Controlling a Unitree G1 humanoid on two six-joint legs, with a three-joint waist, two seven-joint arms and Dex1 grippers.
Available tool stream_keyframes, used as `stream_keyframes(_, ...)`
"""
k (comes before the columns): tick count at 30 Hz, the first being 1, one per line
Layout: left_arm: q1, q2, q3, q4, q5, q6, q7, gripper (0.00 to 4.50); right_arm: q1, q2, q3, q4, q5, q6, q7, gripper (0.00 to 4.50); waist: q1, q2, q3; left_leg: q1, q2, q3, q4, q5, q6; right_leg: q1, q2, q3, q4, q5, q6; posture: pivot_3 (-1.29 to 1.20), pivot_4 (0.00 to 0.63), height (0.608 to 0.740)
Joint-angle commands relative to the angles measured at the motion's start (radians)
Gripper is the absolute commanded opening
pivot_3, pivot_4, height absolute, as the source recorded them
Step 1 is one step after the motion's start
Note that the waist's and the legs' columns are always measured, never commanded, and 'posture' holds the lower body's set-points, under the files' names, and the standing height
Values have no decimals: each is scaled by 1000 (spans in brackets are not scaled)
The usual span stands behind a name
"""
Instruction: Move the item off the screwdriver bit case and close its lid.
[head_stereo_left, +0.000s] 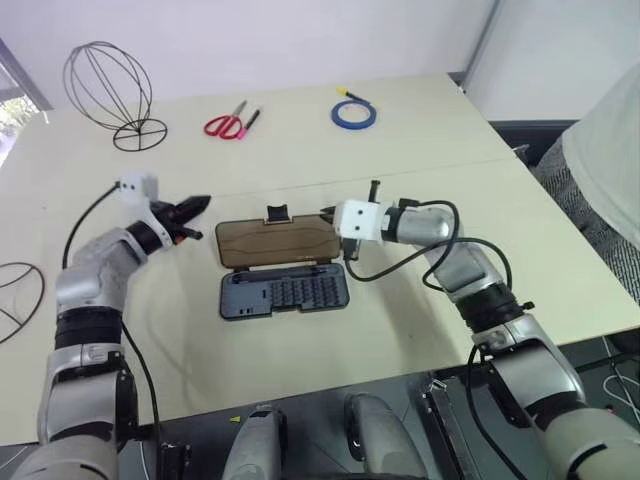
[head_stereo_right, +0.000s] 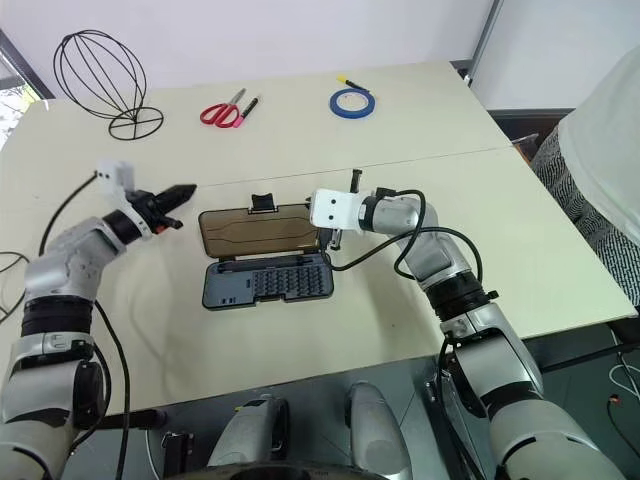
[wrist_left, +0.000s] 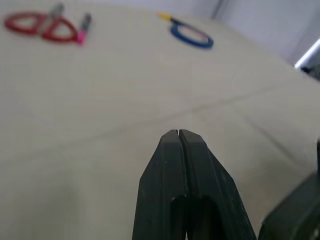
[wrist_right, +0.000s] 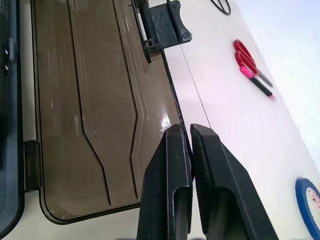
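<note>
The item (head_stereo_left: 108, 90), a big dark wire cage, stands at the table's far left corner, well away from the screwdriver bit case (head_stereo_left: 285, 292). The case lies open at the table's middle, rows of bits showing in its tray. The lid (head_stereo_left: 280, 242) lies flat behind the tray, its black latch tab (head_stereo_left: 276, 213) at the far edge. My right gripper (wrist_right: 186, 131) is shut, its tips at the lid's far long edge near the right corner. I cannot tell whether it touches the lid. My left gripper (head_stereo_left: 200, 204) is shut and empty, just left of the lid.
Red-handled scissors (head_stereo_left: 228, 124) and a blue tape roll (head_stereo_left: 354, 113) lie at the table's far side. A second wire ring (head_stereo_left: 15, 295) pokes in at the left edge. White cloth and a patterned fabric-covered thing are at the right of the table.
</note>
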Motion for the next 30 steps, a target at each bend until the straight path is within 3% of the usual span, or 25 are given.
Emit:
stream_keyframes(1,2,10,-17,15,29,-47,-59,0,-27,5,4,-36,5,-23,-7,49,0,0,0,0,0,0,0,0,0,0,0,0,0,0,0,0,150,740)
stream_keyframes(17,56,7,-96,-89,49,13,-195,0,-22,-2,-5,-56,11,0,-5,49,5,0,0,0,0,0,0,0,0,0,0,0,1,0,0,0,150,740)
stream_keyframes(18,55,7,-95,-88,50,13,-194,0,-21,-4,-6,-59,12,2,-2,724,7,0,0,0,0,0,1,0,0,0,0,0,1,0,0,0,150,740)
stream_keyframes(20,51,5,-94,-82,54,6,-191,0,-21,-8,-4,-67,15,18,13,1490,11,0,0,-1,0,0,1,0,0,0,0,0,1,0,0,0,150,740)
stream_keyframes(25,32,1,-85,-64,60,-4,-185,0,-22,-19,-10,-116,35,88,64,4144,22,0,0,-1,0,0,1,0,0,-1,0,0,1,0,0,0,150,740)
stream_keyframes(26,32,1,-85,-63,61,-6,-185,0,-23,-22,-16,-134,46,108,80,4472,23,0,0,-1,0,0,1,0,0,-1,0,0,1,0,0,0,150,740)
stream_keyframes(30,40,4,-83,-81,63,-10,-188,0,-33,-46,-144,-280,251,408,195,4472,25,0,0,-2,0,0,1,0,0,-1,0,0,1,0,0,0,150,740)
